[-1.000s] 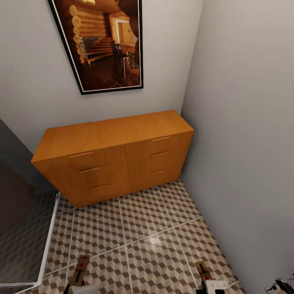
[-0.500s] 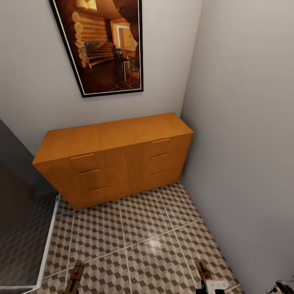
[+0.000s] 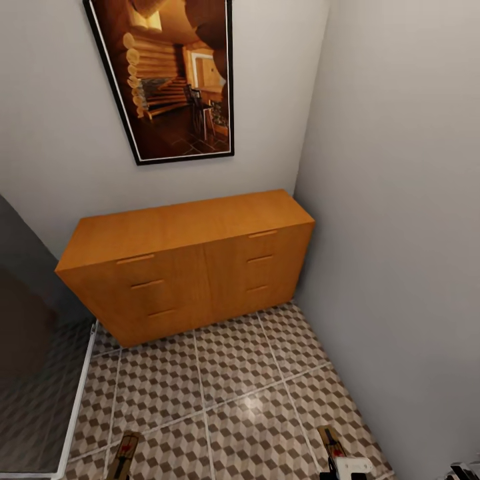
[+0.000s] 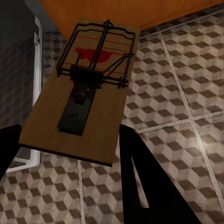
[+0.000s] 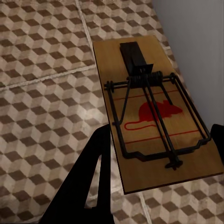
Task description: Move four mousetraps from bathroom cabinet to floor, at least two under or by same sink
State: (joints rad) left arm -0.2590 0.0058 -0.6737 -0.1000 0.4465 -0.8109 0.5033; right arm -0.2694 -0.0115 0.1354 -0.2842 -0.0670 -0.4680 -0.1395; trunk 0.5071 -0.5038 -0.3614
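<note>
A mousetrap with a red mouse print sits between the dark fingers of my left gripper, which is shut on it above the bathroom floor. My right gripper is shut on another mousetrap, also held over the tiles. In the head view both traps show at the lower edge, one on the left and one on the right. The orange-brown cabinet stands ahead against the wall, all its fronts closed and its top bare. The sink is out of view.
A grey wall runs close along the right side. A glass shower wall with a white frame borders the left. A framed picture hangs above the cabinet. Patterned floor tiles lie between me and the cabinet.
The whole head view has shifted: cabinet and picture sit a little lower and the traps are closer to the lower edge. Both traps stay held.
</note>
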